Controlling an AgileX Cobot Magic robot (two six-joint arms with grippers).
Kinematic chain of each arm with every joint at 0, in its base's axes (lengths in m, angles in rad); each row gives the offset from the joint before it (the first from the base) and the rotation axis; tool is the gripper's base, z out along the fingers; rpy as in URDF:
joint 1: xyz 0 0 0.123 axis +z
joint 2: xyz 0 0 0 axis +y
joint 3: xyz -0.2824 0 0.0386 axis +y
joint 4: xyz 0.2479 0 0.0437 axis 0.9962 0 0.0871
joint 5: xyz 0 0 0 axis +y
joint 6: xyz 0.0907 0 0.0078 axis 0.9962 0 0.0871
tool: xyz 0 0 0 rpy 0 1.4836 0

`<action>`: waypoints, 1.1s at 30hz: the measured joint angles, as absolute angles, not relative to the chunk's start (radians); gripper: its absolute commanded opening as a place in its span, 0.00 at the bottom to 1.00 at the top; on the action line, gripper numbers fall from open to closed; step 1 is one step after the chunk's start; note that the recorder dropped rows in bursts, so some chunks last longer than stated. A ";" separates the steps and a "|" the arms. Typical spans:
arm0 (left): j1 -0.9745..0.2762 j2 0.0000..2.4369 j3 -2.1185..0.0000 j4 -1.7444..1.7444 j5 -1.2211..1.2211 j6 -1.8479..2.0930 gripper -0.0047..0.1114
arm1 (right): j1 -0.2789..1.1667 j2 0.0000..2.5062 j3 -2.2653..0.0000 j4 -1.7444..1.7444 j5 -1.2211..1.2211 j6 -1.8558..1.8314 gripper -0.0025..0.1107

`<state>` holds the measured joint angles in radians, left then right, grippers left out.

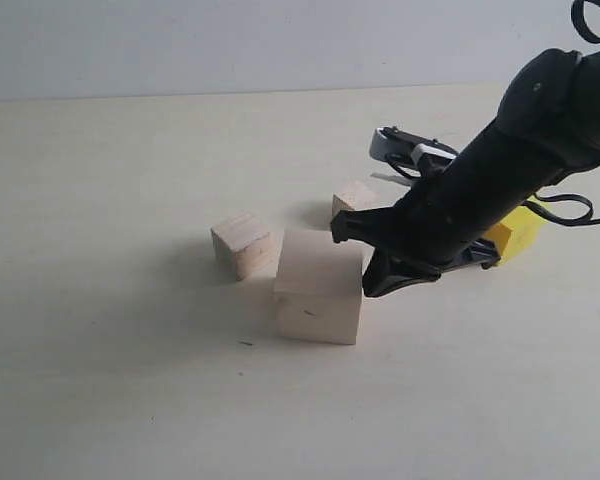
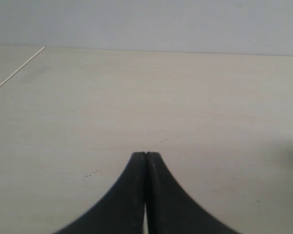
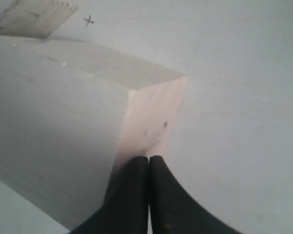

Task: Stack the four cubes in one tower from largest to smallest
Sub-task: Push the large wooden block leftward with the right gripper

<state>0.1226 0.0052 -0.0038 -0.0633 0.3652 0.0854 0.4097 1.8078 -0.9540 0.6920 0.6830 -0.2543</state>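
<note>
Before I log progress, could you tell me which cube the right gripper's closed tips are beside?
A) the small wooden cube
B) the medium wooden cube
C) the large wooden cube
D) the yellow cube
C: in the right wrist view the shut right gripper sits right at a vertical corner edge of the large wooden cube.

The pale large cube (image 1: 318,290) sits flat in the middle, the medium cube (image 1: 242,243) near on its left, the small cube (image 1: 354,197) behind it, the yellow cube (image 1: 515,232) apart on the right, half hidden
</note>
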 measured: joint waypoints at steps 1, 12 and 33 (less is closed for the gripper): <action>0.123 0.005 -0.004 -0.063 0.365 0.085 0.04 | 0.418 1.808 -0.954 0.692 0.682 -0.254 0.02; 0.123 0.005 -0.004 -0.063 0.365 0.085 0.04 | 0.440 1.839 -0.954 0.794 0.636 -0.311 0.02; 0.123 0.005 -0.004 -0.063 0.365 0.085 0.04 | 0.507 2.028 -1.139 1.178 0.669 -0.565 0.02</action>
